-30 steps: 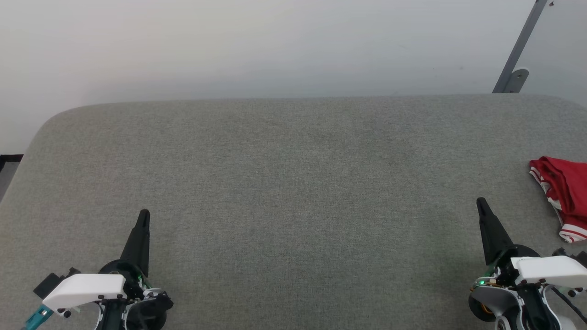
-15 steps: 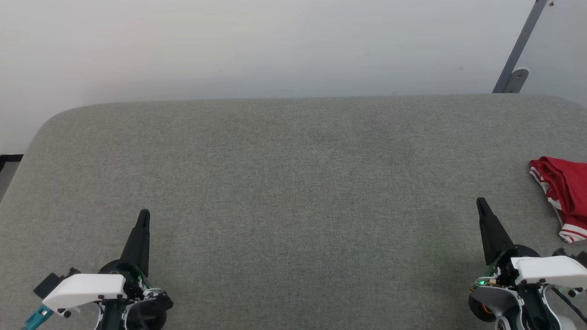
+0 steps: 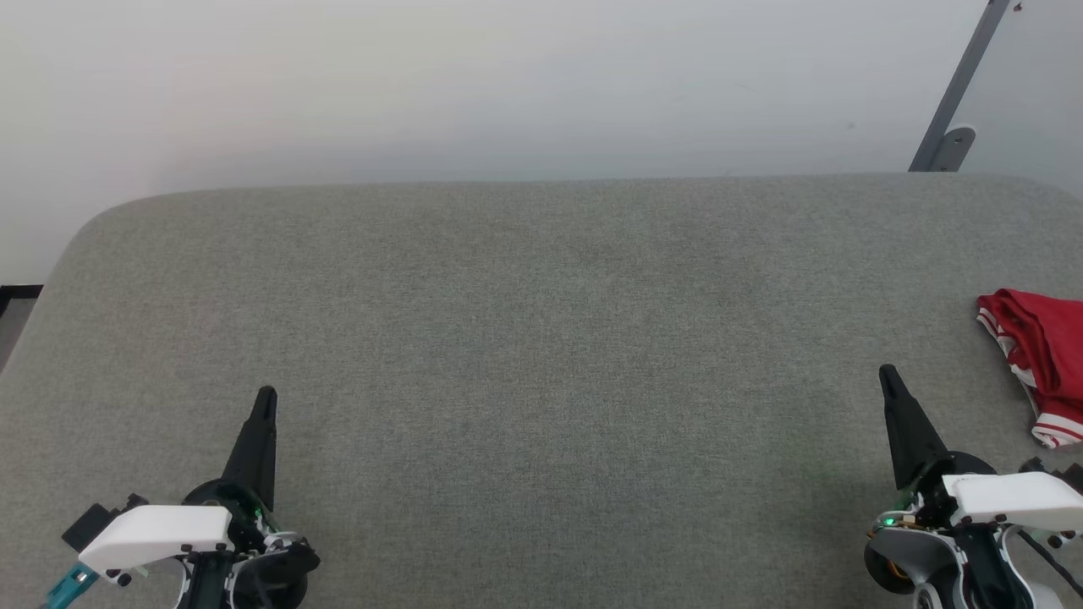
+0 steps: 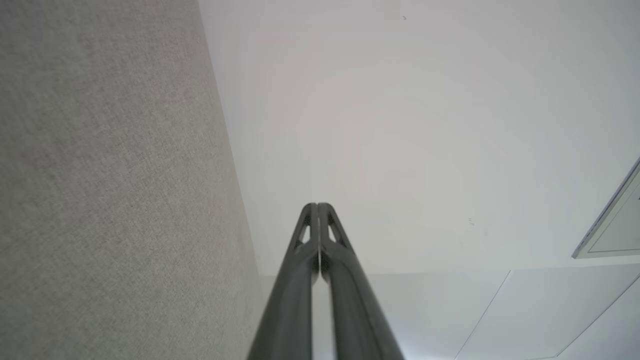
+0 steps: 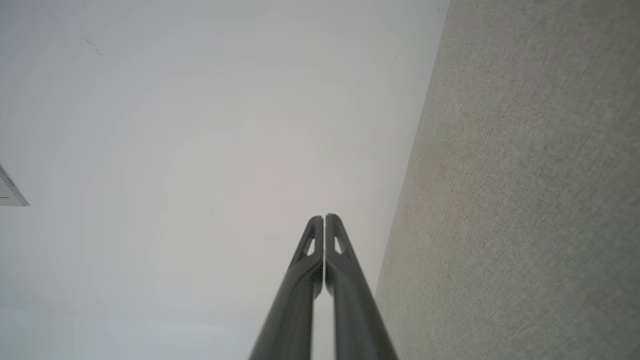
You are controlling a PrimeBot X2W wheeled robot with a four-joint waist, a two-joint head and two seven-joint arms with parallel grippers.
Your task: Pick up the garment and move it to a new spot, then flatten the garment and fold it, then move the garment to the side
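Note:
The garment (image 3: 1039, 359), red with red-and-white striped trim, lies folded at the right edge of the head view on the grey padded table (image 3: 541, 338), partly cut off by the frame. My right gripper (image 3: 887, 375) stands shut at the lower right, a short way left of the garment and apart from it. At the lower left my left gripper (image 3: 266, 395) is shut too, far from the garment. Both wrist views show each pair of fingers pressed together with nothing between them: left gripper (image 4: 317, 206), right gripper (image 5: 324, 217).
The table's rounded far edge (image 3: 541, 180) meets a pale wall. A grey metal bracket (image 3: 954, 110) leans at the back right. A strip of dark floor (image 3: 13, 304) shows past the table's left side.

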